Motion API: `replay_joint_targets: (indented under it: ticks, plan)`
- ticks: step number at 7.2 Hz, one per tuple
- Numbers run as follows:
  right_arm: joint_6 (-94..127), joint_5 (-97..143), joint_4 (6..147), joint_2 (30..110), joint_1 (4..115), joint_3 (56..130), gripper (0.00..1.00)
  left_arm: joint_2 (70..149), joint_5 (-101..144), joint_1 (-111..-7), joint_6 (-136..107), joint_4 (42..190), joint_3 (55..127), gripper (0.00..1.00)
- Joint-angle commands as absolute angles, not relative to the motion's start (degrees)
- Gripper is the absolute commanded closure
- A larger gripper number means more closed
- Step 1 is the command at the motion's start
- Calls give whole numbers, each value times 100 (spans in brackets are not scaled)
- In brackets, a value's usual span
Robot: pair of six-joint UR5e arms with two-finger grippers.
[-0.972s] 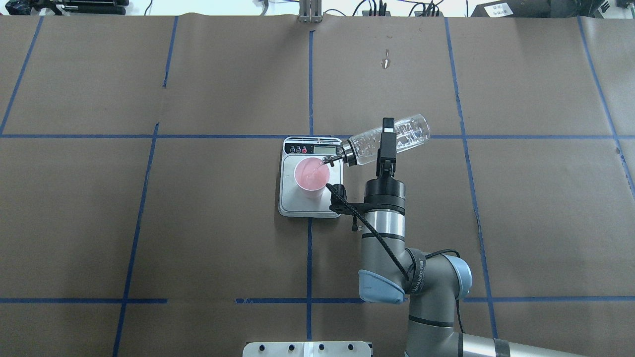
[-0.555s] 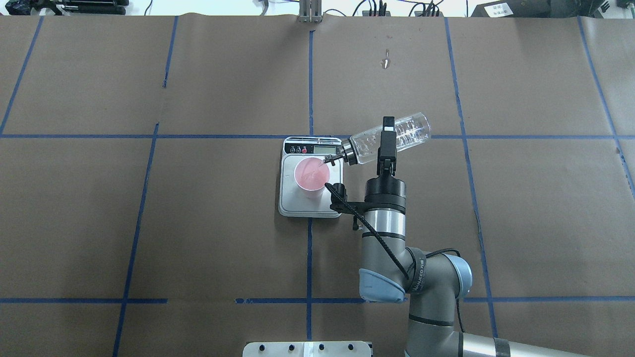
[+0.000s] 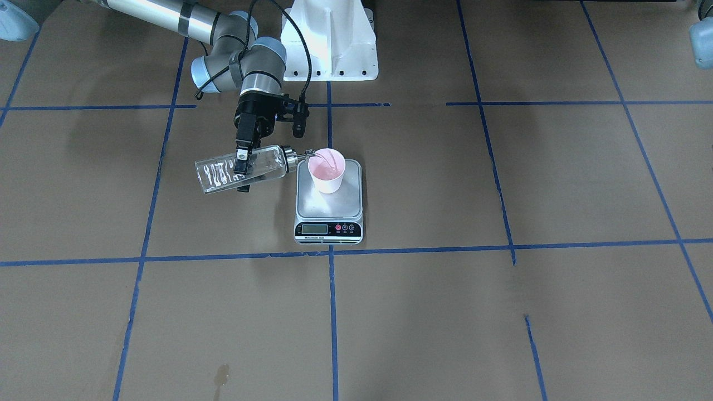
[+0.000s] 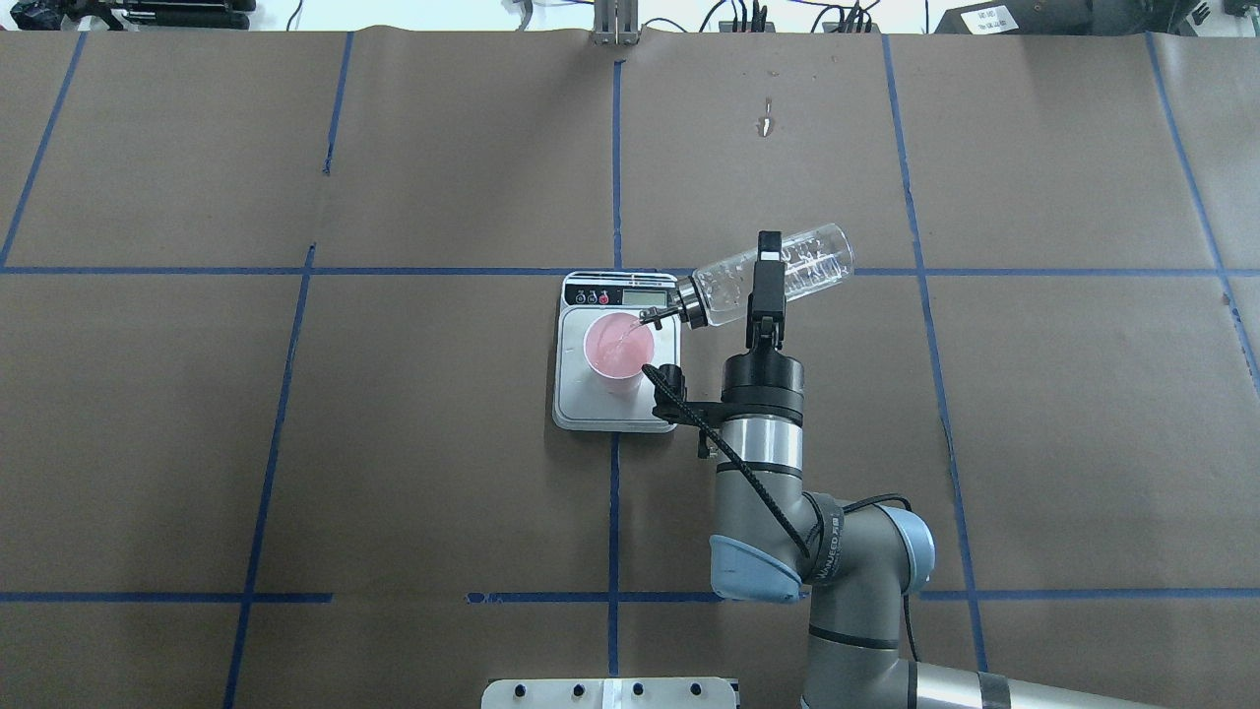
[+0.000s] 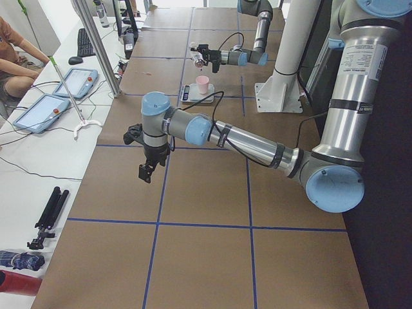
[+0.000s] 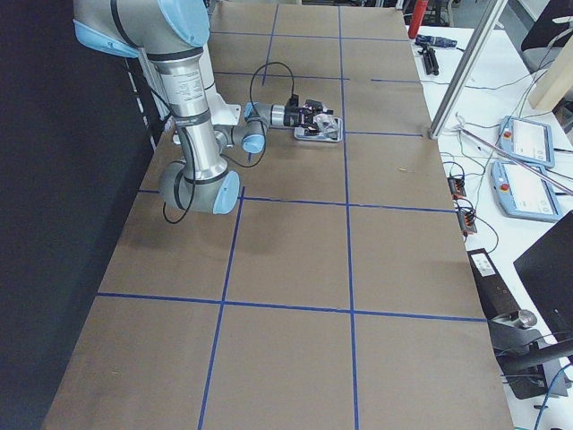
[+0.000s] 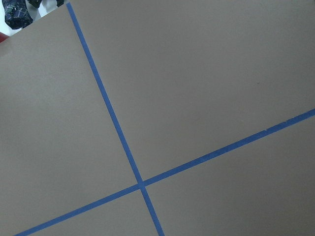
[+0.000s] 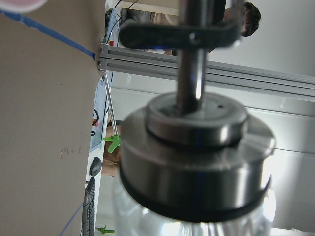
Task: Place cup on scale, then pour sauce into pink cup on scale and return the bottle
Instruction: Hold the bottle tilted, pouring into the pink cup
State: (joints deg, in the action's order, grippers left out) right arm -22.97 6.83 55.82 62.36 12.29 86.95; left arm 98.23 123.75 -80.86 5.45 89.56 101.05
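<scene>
Overhead exterior: the bottle (image 4: 725, 287), gripped by the right end effector (image 4: 767, 279), is tipped over the cup (image 4: 618, 348) on the scale (image 4: 608, 405); the left end effector's (image 5: 147, 172) state cannot be told.

The right arm (image 4: 778, 473) comes in from the near right edge, elbow bent, with its forearm running away toward the middle of the tabletop (image 4: 394, 443). Its wrist lies about level. The right tool (image 4: 768, 264) points to the far side, and its fingers (image 4: 767, 295) are clamped, one above and one below, on the tilted bottle (image 4: 815, 258). The left arm (image 5: 251, 145) stretches out low from its base, well off to the left. Its wrist is turned down, so the left tool (image 5: 147, 172) hangs above the tabletop. Whether its jaws are apart cannot be told.
</scene>
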Motion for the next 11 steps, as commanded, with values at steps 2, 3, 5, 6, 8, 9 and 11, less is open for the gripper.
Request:
replay_joint_targets:
  ticks: [2,3,5,6,8,9,11]
  plan:
    - [-2242,686,5537,6135,1195,8728,100,9817,12375,-8086,545,8947,10107,0]
    - [-2233,686,5537,6126,1187,8728,100,9817,12375,-8086,536,8947,10125,0]
    - [-2197,712,5528,6135,1195,8728,100,9826,12375,-8095,536,8947,10125,0]
    - [-2180,721,5528,6135,1204,8736,100,9826,12375,-8095,536,8947,10125,0]
    - [-2154,747,5215,6152,1213,8728,100,9826,12375,-8130,527,8947,10134,0]
    - [-2153,782,4855,6187,1213,8710,100,9826,12384,-8130,527,8939,10169,0]
    - [-2145,870,4668,6196,1222,8710,100,9835,12384,-8139,519,8938,10195,0]
